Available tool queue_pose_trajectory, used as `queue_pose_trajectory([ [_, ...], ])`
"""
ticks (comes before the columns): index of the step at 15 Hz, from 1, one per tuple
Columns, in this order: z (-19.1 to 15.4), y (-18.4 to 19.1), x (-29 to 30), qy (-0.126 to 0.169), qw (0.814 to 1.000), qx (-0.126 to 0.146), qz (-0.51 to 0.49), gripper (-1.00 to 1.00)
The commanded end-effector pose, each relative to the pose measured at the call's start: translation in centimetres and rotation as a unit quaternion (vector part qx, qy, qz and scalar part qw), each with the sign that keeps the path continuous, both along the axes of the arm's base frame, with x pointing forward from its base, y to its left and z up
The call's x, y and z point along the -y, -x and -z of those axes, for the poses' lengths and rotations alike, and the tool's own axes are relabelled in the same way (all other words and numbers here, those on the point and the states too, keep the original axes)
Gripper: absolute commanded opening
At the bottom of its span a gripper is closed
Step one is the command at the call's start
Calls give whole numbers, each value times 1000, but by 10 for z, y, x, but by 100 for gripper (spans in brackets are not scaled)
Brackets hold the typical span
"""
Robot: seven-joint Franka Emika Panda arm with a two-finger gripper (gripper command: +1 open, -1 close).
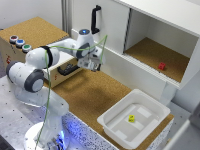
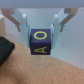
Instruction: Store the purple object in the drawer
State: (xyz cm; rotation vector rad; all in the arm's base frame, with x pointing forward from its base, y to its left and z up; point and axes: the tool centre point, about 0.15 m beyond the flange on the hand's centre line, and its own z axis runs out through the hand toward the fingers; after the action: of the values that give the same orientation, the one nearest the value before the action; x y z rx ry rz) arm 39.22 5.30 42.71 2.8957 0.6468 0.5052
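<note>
Right, the gripper (image 2: 41,26) is clamped on the purple lettered cube (image 2: 42,42), a finger (image 2: 22,22) on each side face so it hangs square, and the cork tabletop (image 1: 66,70) sits well beneath, ready to take the drop.

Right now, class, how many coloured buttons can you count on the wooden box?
3: red button, blue button and green button, in a row on the box top, at the exterior view's left. Others may be hidden.
</note>
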Motion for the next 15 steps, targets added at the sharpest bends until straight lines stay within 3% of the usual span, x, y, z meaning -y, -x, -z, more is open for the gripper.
queue_pose_trajectory([
  [1,-41,-13,-53,22,996,-17,-82,-100],
  [4,-61,-16,-96,18,990,-4,-141,-100],
  [8,-75,-15,-165,10,973,-20,-228,-100],
  [15,-19,18,-262,49,937,-71,-339,-100],
])
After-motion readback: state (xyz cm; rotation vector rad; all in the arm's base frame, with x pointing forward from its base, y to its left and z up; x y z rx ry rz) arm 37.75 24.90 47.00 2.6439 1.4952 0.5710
